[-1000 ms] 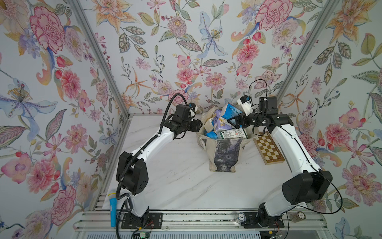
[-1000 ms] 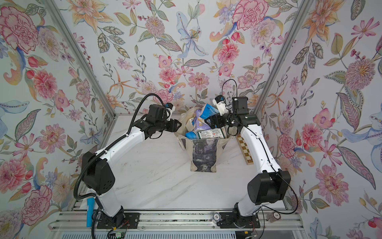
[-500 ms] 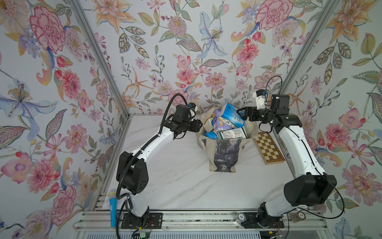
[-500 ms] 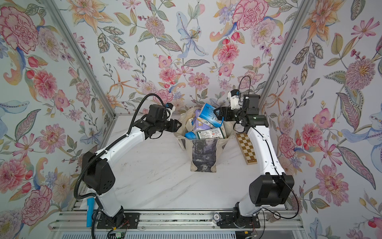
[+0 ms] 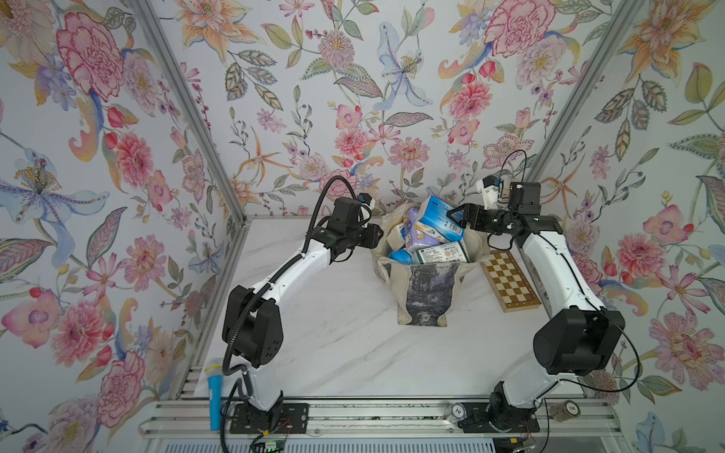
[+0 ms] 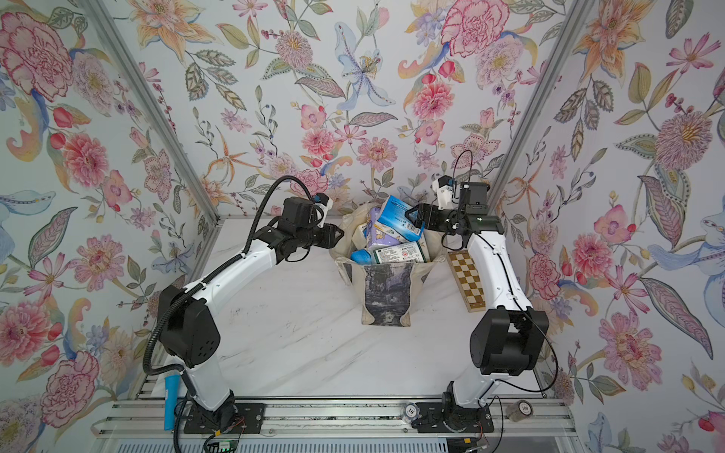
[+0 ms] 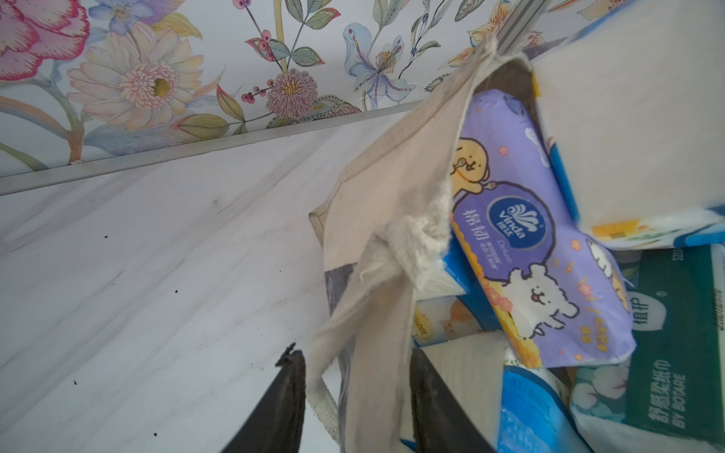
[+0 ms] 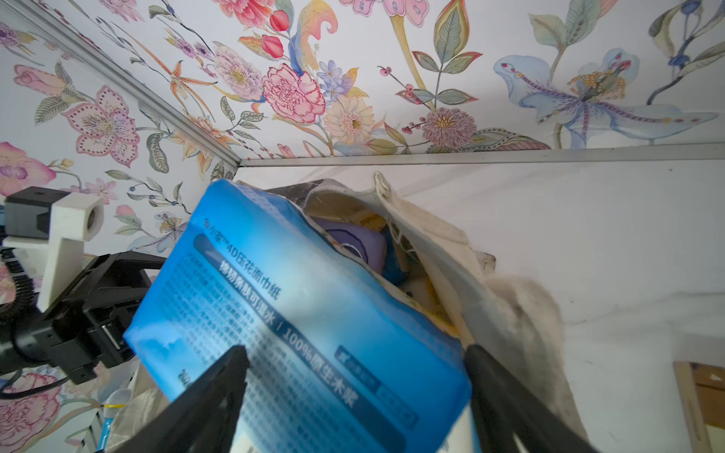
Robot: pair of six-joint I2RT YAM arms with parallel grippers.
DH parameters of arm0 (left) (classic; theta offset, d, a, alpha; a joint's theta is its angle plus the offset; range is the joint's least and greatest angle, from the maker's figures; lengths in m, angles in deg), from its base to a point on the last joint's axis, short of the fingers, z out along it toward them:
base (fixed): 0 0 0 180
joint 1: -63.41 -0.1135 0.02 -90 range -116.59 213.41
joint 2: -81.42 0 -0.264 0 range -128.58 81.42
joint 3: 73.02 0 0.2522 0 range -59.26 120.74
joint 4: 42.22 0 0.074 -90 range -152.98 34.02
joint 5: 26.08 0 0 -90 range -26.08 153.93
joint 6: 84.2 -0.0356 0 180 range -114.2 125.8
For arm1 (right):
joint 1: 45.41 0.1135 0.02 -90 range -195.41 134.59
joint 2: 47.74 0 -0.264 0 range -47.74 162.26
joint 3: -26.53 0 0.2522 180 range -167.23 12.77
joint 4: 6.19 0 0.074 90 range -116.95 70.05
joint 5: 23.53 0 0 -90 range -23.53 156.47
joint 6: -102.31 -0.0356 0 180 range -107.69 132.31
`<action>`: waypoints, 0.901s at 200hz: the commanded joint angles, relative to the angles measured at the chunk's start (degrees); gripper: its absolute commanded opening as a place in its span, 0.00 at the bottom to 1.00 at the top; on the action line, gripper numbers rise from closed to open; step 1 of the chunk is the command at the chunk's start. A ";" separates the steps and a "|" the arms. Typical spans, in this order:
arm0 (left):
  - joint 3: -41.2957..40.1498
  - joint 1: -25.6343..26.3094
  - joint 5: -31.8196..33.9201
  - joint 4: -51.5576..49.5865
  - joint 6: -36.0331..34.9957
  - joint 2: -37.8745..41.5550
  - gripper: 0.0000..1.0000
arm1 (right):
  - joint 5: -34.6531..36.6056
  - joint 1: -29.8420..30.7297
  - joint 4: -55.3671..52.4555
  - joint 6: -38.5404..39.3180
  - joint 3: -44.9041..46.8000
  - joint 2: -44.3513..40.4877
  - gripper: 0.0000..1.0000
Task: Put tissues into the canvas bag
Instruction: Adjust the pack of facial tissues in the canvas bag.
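Your right gripper (image 8: 355,355) has its jaws spread wide at the blue tissue pack (image 5: 439,217) lying on top of the pile (image 5: 429,241) in the canvas bag (image 5: 425,290); can't tell if it's squeezing. Left gripper (image 7: 355,355) straddles the bag's rim, grip unclear too.

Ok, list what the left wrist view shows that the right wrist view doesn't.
Only left wrist: the green-white pack, the printed front of the lilac pack, and the left jaws either side of an edge of the canvas bag.
Only right wrist: the text-printed face of the blue pack at the right jaws, the left arm, the microphone, a chessboard corner.
Both: bag, lilac pack, marble table, wallpaper.
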 commanded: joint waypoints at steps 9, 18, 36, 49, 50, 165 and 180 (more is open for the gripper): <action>1.76 -0.60 -1.22 1.05 0.00 -1.36 0.45 | -5.96 0.03 3.31 -0.86 2.78 -2.75 0.87; 1.76 -0.63 -1.21 1.04 -0.06 -1.32 0.45 | -7.17 0.05 3.83 -1.12 3.44 -3.00 0.86; 1.96 -0.71 -1.39 1.20 -0.03 -1.53 0.45 | -9.04 0.07 3.93 -1.93 3.72 -2.31 0.83; 2.03 -0.71 -1.44 1.35 -0.05 -1.40 0.45 | -11.62 0.08 3.83 -2.56 4.29 -2.26 0.80; 2.03 -0.71 -1.46 1.36 -0.01 -1.42 0.45 | -11.78 0.08 3.83 -2.57 4.42 -2.24 0.80; 3.98 -0.80 -1.30 0.96 -0.54 -2.47 0.44 | -20.14 2.09 3.83 -2.93 9.22 -8.00 0.71; 3.99 -0.77 -1.71 0.94 -0.57 -2.85 0.42 | -20.26 2.27 3.83 -2.93 9.21 -8.18 0.70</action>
